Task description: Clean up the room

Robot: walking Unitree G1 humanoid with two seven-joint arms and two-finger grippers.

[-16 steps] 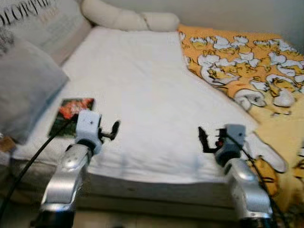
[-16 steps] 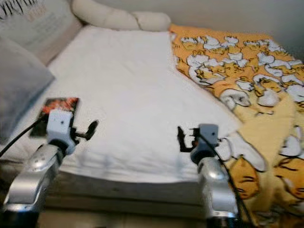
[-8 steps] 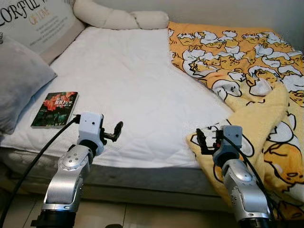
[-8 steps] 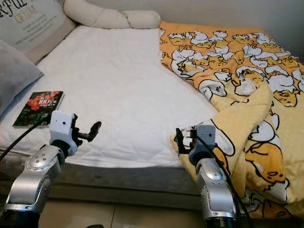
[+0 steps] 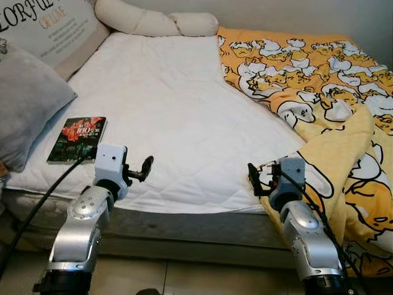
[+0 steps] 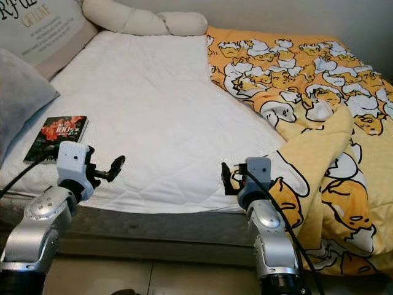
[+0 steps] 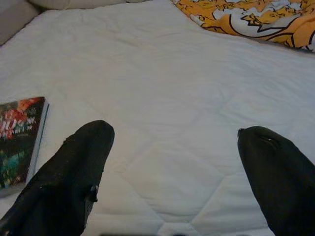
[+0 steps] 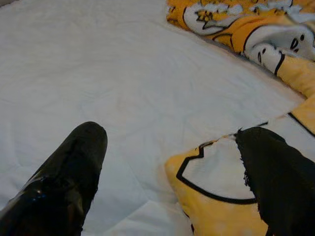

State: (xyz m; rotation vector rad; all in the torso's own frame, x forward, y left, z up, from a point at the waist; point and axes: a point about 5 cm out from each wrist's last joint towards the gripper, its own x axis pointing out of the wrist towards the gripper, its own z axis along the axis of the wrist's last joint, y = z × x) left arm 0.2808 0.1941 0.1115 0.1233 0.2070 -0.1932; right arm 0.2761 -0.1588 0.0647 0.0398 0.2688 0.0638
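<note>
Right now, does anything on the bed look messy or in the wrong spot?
Yes. The yellow blanket is bunched on the robot's right side of the bed and slumps over its edge toward the floor. A book lies loose on the sheet near the grey pillow.

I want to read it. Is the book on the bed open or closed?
Closed. The book lies flat on the white bed with its front cover facing up, beside the grey pillow.
</note>
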